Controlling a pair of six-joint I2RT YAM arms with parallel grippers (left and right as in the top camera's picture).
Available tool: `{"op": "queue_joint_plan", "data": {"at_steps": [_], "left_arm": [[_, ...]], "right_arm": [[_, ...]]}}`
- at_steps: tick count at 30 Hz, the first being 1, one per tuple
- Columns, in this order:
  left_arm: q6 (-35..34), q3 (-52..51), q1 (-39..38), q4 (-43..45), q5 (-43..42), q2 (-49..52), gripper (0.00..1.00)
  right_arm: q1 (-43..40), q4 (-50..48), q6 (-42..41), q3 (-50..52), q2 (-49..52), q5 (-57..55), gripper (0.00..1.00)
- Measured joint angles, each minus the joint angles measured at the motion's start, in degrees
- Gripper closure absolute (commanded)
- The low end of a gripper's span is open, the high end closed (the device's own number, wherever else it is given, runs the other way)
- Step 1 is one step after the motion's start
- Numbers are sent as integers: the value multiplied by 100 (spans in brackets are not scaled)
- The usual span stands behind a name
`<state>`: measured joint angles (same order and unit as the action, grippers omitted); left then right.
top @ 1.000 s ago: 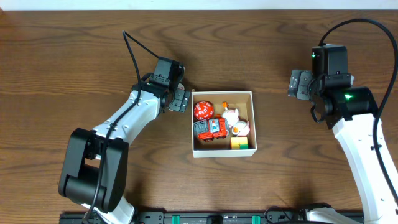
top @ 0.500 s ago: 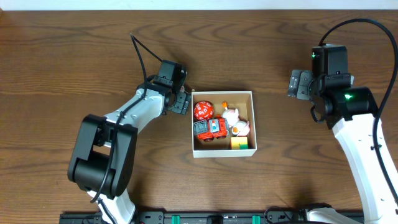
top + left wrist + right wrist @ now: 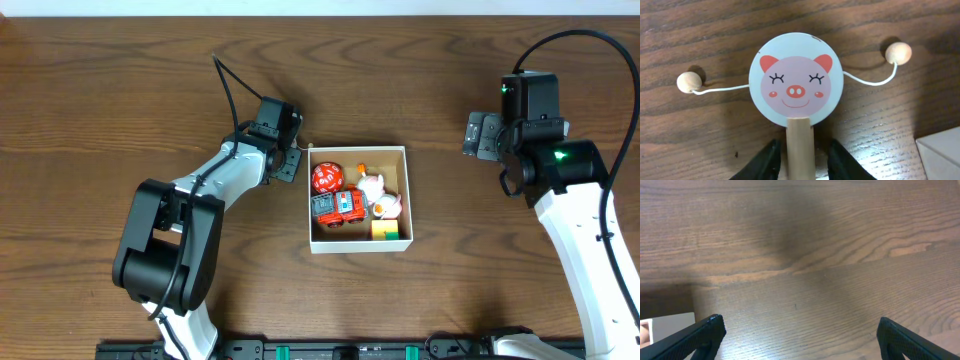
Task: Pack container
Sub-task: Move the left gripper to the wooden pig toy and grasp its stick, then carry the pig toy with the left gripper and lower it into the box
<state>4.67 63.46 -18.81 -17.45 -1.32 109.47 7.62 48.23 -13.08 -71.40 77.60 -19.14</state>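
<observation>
Left end effector (image 3: 804, 157) straddles the pig drum (image 3: 795, 77) handle; I cannot tell if it pinches. Right end effector (image 3: 800, 335) spread, empty. Container (image 3: 358, 149) just beside the drum, crowded. Risk: 2 stringed beads (image 3: 898, 52) snag its rim; drum pivots in a low grip.

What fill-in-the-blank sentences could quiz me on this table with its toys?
The rattle drum by the left gripper bears a ___ face. Its wooden handle lies ___ that gripper's fingers. The toy truck in the container is ___. The right gripper holds ___.
Missing words: pig; between; red; nothing.
</observation>
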Motion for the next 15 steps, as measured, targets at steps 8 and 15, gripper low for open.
{"op": "queue_joint_plan", "data": {"at_steps": [8,15], "left_arm": [[4,9,0,-24,33,-7,94],[7,9,0,-293,470,-223,94]], "right_arm": [[0,2,0,-2,0,0,1],[0,0,2,0,0,0,1]]}}
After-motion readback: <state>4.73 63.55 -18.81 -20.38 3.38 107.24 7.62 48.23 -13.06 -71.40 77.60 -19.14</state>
